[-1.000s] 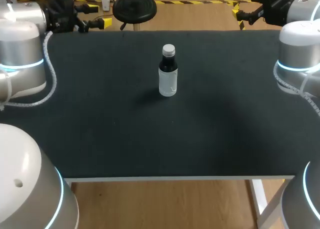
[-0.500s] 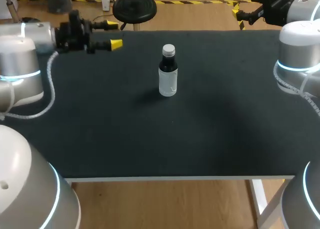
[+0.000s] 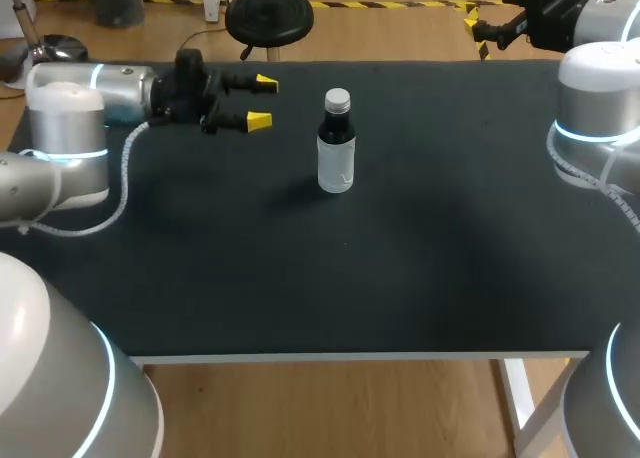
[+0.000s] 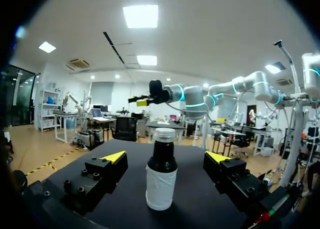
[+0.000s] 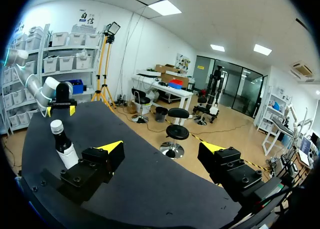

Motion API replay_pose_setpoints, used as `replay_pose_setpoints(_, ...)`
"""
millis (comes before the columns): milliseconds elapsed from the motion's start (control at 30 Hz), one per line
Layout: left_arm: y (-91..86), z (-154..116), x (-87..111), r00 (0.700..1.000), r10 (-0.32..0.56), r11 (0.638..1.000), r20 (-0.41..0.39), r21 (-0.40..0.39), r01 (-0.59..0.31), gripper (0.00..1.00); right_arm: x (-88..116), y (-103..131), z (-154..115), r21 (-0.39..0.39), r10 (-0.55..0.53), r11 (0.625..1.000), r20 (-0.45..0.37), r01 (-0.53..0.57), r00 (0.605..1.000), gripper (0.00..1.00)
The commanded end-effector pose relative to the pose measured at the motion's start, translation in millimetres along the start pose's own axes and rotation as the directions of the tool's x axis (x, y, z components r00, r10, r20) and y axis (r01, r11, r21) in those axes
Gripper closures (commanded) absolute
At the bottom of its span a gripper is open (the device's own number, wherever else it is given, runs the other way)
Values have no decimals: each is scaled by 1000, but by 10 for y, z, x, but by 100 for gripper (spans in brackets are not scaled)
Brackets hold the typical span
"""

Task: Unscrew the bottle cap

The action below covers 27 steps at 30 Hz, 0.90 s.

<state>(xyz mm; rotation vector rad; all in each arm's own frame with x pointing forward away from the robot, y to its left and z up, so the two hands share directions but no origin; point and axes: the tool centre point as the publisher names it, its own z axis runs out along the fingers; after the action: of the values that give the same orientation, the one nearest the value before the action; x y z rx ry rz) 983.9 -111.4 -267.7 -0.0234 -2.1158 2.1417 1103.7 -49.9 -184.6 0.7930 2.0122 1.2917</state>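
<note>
Unscrewing not yet begun: the bottle is standing capped and untouched.
The small clear plastic bottle with a dark neck (image 3: 336, 148) is standing upright near the middle of the black surface (image 3: 420, 268), its silver screw cap (image 3: 338, 100) sitting on top. The left end effector (image 3: 262, 100) is hovering beside it, released and not touching. The right end effector (image 5: 162, 149) is hanging released, well apart. Gripping and twisting are remaining.

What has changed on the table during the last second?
The left arm swung in from the far left corner of the table toward the bottle. Its open jaws now point at the bottle without touching it. Nothing was taken hold of. The bottle stayed upright with its cap on. The right arm stayed at the far right corner.
</note>
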Motion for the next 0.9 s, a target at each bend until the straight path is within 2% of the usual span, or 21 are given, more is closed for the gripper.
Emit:
replay_pose_setpoints(33, 45, 68, -63, 990, 11, 1000, -144, 5, -10, 0, -2, 0, 0, 0, 0, 1000, 0, 0, 1000, 0)
replay_pose_setpoints(333, 107, 301, -96, 982, -3, 999, -191, -40, -5, 0, -2, 0, 0, 0, 0, 1000, 0, 0, 1000, 0)
replay_pose_setpoints(900, 178, 769, -75, 949, 24, 998, -314, -48, -41, 0, -2, 0, 0, 0, 0, 1000, 0, 0, 1000, 0)
